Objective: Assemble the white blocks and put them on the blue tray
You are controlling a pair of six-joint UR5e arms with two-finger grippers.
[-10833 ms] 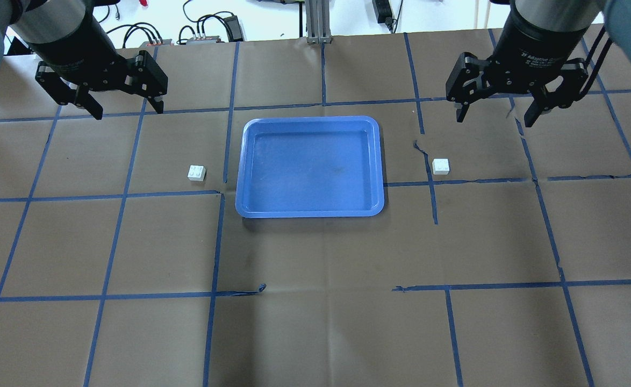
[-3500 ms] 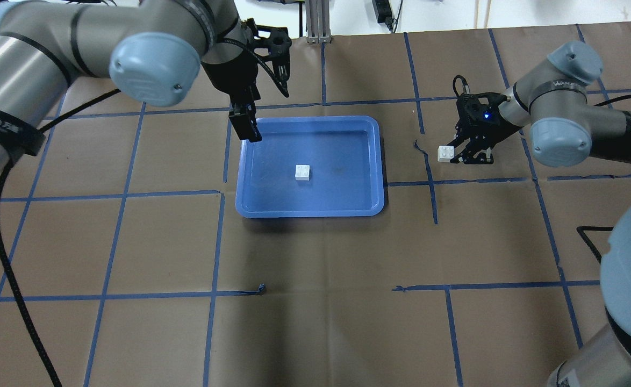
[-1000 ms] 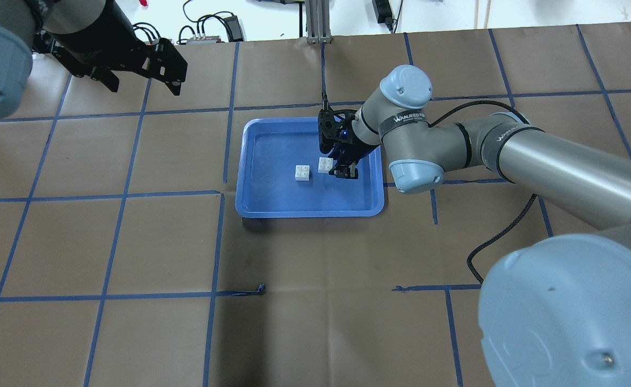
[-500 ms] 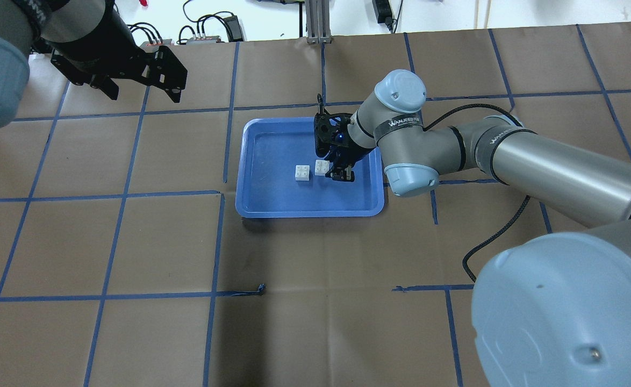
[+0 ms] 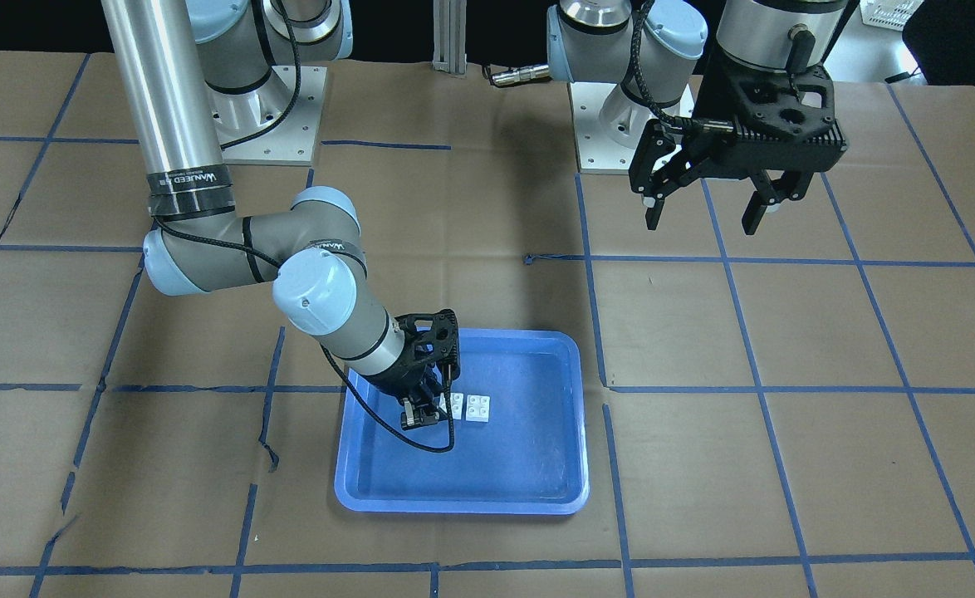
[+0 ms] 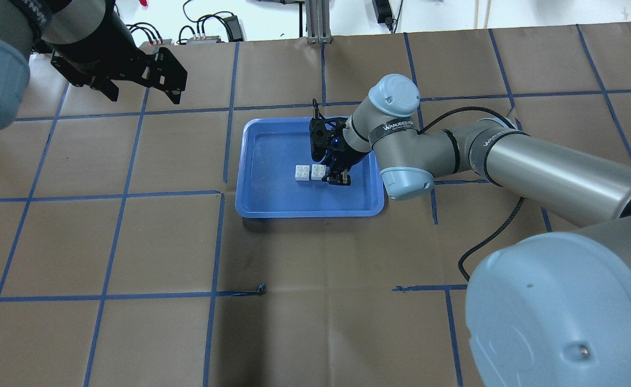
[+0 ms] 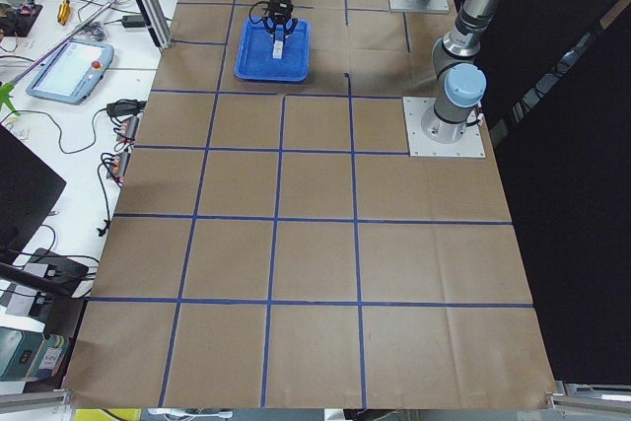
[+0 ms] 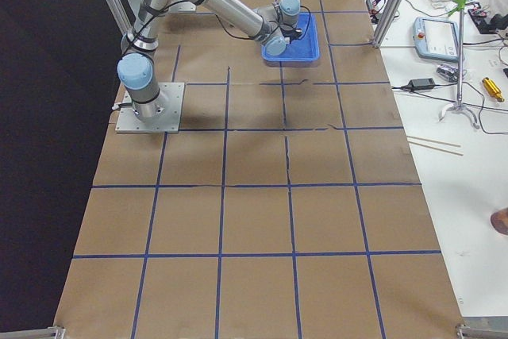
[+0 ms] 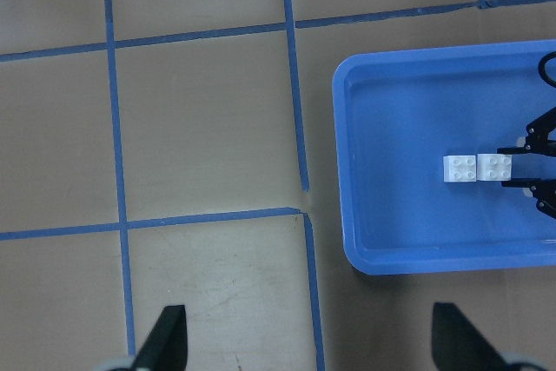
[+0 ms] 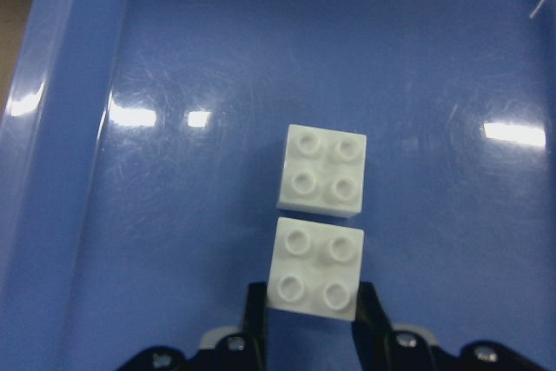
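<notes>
Brown paper taped in a blue grid is covering the table, and cables are trailing past its far edge, beyond the blue tray. Near the tray's centre the free white block and the gripped white block are lying studs-up, forming a row along the tray's long axis and seemingly touching edge to edge. The right gripper is clamping the latter. The left gripper is hanging spread wide, well off the tray.

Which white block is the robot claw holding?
The small white square plastic brick pinched in the right gripper; the other brick lies free beside it.
</notes>
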